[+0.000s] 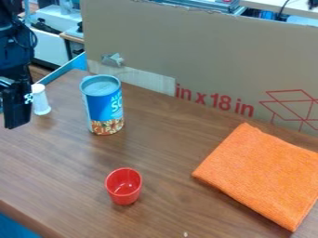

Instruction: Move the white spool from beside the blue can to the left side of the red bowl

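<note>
The black gripper (16, 122) is at the left edge of the camera view, over the brown bench (174, 135); whether it is open or closed cannot be told. Nearest to it is a small white cylinder (41, 100), just beside it. A blue can (104, 108) stands upright to the right of the cylinder. An upright red cup (124, 187) is nearer the camera, and a folded orange cloth (261, 174) lies at the right.
</note>
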You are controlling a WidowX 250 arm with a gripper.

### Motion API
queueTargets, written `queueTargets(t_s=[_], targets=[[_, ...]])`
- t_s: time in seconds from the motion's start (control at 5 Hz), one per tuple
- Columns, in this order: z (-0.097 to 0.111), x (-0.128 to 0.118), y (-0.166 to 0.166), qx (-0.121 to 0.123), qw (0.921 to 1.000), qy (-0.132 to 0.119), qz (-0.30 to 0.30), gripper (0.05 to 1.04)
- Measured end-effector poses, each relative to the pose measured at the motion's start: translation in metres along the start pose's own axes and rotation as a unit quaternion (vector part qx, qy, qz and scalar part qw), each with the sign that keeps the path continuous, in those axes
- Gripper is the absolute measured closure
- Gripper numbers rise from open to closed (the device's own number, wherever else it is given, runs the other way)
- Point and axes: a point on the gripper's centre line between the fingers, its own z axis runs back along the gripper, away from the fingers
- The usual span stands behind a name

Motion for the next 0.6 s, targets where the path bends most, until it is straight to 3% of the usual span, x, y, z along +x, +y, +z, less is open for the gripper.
queueTargets(t_s=[0.2, 0.4, 0.6], targets=[[-0.005, 0.001, -0.001, -0.005, 1.0, 0.008, -0.002, 0.081], [0.013, 0.03, 0.017, 0.008, 0.9997, -0.022, 0.003, 0.081], [0.013, 0.062, 0.033, 0.003, 0.9996, -0.029, -0.005, 0.081]])
